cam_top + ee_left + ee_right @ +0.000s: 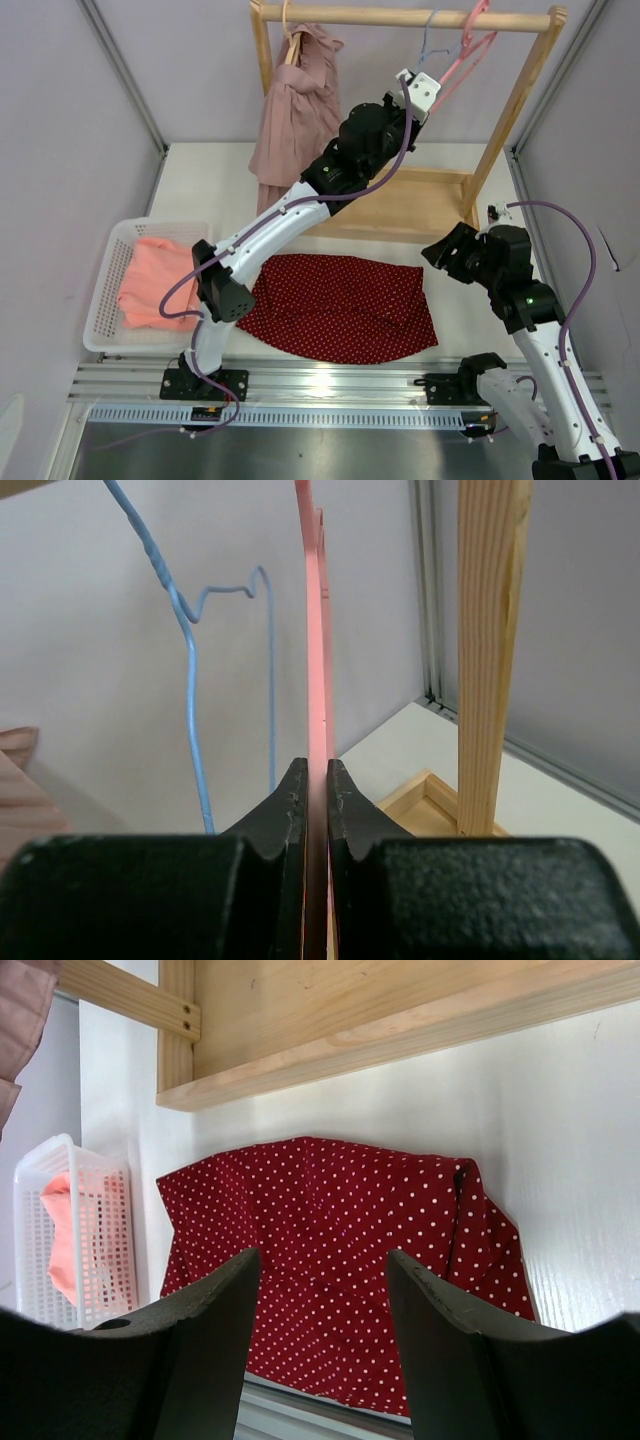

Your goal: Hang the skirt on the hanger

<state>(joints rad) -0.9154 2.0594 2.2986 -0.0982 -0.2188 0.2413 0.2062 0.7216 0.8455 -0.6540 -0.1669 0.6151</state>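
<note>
And there was the skirt [345,305], deep red with small white dots all over, spread out flat on the white table [200,190] at the six o'clock end, close to the arm bases. Its far edge ran fairly straight while the near edge curved round. Soft creases crossed the cloth, and the right wrist view showed the skirt [340,1250] with its three o'clock corner doubled over into a small raised fold. Nothing was touching it. The right gripper [440,250] hovered at about two o'clock from the cloth, and through its own camera the right gripper [322,1280] had its jaws spread wide with nothing between them. Up at twelve o'clock stood the wooden rack [400,17], and the left gripper [422,88] was reaching to its rail. Close up, the left gripper [316,780] had both fingers pinched tight on the pink hanger [315,630], seen edge-on as a thin strip. That pink hanger [465,55] hung from the rail, with a blue wire hanger [195,680] at nine o'clock of it. A dusty-pink garment [295,110] hung at the rail's nine o'clock end. A white basket [110,290] sat at nine o'clock of the skirt, holding an orange cloth [155,280].
</note>
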